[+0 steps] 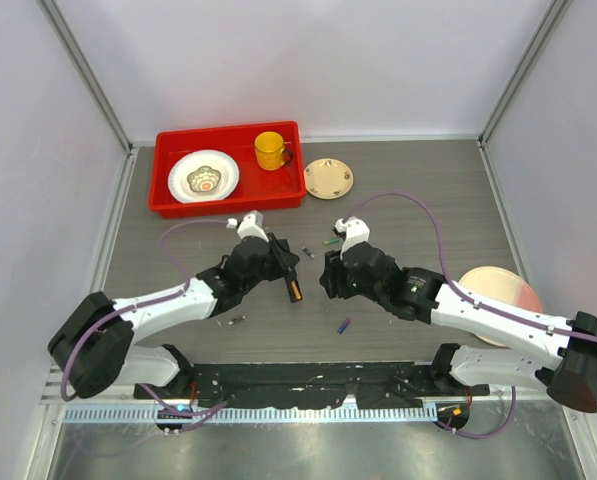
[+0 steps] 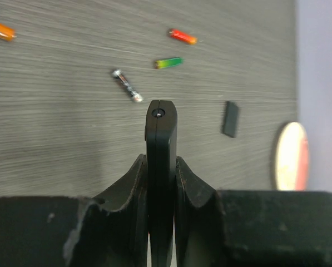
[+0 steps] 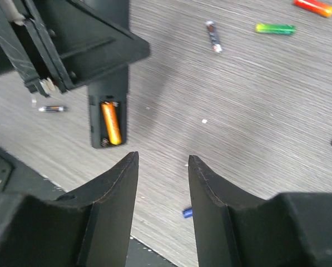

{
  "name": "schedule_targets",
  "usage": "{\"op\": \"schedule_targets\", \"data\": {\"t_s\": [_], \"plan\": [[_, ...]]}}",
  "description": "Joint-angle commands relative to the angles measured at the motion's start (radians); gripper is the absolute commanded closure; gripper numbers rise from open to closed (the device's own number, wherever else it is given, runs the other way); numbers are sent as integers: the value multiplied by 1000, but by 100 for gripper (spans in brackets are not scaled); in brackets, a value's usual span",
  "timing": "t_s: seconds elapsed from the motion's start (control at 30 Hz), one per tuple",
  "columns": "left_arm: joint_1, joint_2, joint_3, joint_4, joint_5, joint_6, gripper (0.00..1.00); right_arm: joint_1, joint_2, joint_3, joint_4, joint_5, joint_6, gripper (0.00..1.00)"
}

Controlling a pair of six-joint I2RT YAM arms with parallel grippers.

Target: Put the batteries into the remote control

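Over the table's [image 1: 398, 200] middle, the left gripper [image 2: 161, 167] pinched the remote [image 2: 161, 139], one orange battery [image 3: 111, 123] in, one slot [image 3: 99, 125] bare, while the right gripper [image 3: 163, 167] was spread and empty.

The grey wood-grain bench [image 1: 428, 170] carries a red tray [image 1: 278, 185] at the back, a beige plate [image 1: 329, 178] beside it, a pink plate [image 1: 498, 290] on the right, loose batteries [image 1: 344, 325] and a small back cover [image 2: 230, 118].

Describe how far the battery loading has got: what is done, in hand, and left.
Done: an orange battery sits in the open compartment of the remote control. In hand: the left gripper clamps the remote; the right gripper is open, empty. Left: the neighbouring slot looks empty, a green battery lies loose, and the back cover is off.
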Motion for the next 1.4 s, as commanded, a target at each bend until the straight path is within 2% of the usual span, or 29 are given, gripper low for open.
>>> {"op": "schedule_targets", "data": {"t_s": [0.0,0.17,0.3,0.53,0.67,0.93,1.07,1.2,1.23,1.3,1.33,1.37], "plan": [[4,100,155,-276,-125,128,100,-5,-40,-48,-11,138,15,54],[4,249,296,-490,-170,193,100,-5,-66,-88,3,161,23,55],[3,396,500,-702,-210,252,100,-5,-77,-102,0,174,25,55],[-16,516,623,-793,-274,294,100,-5,-93,-140,8,174,31,55],[-42,575,709,-853,-358,329,100,-6,-88,-154,15,175,28,55],[-79,662,781,-906,-428,355,100,-5,-88,-160,11,189,19,55],[-79,614,759,-868,-417,338,100,-8,-109,-157,3,191,20,55],[-79,490,706,-795,-385,328,100,-6,-128,-149,11,188,25,52],[-79,408,659,-763,-345,328,100,-6,-132,-149,23,171,25,52],[-74,308,585,-617,-279,319,100,-9,-145,-155,43,140,31,49],[-68,204,492,-554,-245,311,100,-12,-149,-158,73,119,34,48],[-63,144,439,-426,-178,291,100,-26,-155,-160,87,77,49,46]]}}
